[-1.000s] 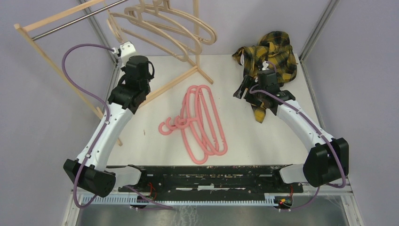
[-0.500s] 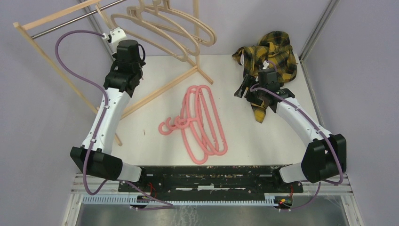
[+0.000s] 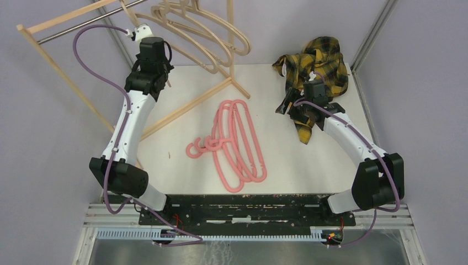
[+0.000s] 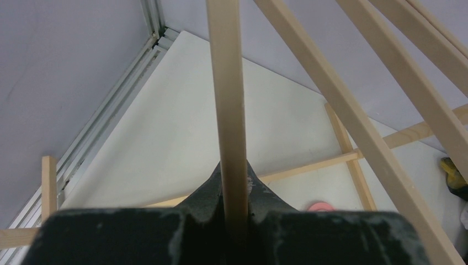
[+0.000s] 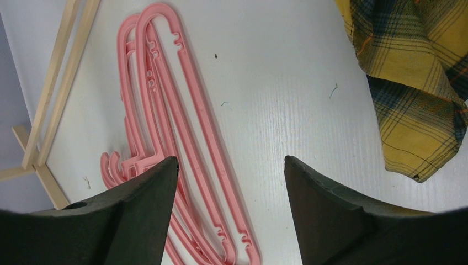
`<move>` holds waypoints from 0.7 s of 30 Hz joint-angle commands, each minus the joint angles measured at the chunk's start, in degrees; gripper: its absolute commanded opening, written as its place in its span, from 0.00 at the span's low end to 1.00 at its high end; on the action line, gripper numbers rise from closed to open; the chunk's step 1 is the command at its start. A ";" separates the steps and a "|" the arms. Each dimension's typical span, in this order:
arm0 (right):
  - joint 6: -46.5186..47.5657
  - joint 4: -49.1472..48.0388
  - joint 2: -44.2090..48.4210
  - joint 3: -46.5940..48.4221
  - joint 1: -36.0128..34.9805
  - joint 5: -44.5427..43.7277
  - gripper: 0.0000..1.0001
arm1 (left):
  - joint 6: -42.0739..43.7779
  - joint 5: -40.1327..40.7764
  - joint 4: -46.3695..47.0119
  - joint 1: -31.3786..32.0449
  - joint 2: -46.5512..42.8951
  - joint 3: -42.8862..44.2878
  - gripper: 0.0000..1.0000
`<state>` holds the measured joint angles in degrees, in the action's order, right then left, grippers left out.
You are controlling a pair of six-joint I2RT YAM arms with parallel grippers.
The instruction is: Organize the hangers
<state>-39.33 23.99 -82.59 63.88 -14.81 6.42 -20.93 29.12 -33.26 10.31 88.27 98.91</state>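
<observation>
Left hand (image 4: 234, 172) has moved farther back, clamped on a beige hanger (image 4: 225, 83); right hand (image 5: 230, 161) gapes wide.

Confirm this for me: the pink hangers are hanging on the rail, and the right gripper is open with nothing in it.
Not quite. The pink hangers lie flat on the table, not hung up; the top view shows it. The right gripper is indeed open and empty.

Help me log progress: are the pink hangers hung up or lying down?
Lying down: the pink hangers lie stacked flat on the table, none on the rail.
</observation>
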 commanded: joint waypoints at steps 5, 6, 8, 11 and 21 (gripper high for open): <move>-0.33 -3.74 -1.26 -0.02 0.95 0.80 0.78 | 4.26 -7.73 -4.55 1.18 4.90 4.89 0.03; -0.45 -4.03 -1.48 0.02 1.05 1.06 0.78 | 4.68 -7.82 -5.07 1.73 5.69 5.50 0.03; -0.81 -4.47 -1.90 -0.09 1.05 1.43 0.78 | 5.52 -8.10 -5.88 2.80 6.82 6.51 0.03; -1.15 -4.86 -2.31 -0.12 1.11 1.91 0.78 | 6.47 -9.39 -6.82 4.23 8.26 8.14 0.03; -0.69 -4.69 -1.16 -0.88 1.44 1.77 0.81 | 7.34 -11.14 -6.95 6.41 8.07 9.07 0.11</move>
<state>-40.21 21.30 -84.95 63.33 -13.74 7.97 -16.97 21.67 -35.48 16.51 96.60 108.27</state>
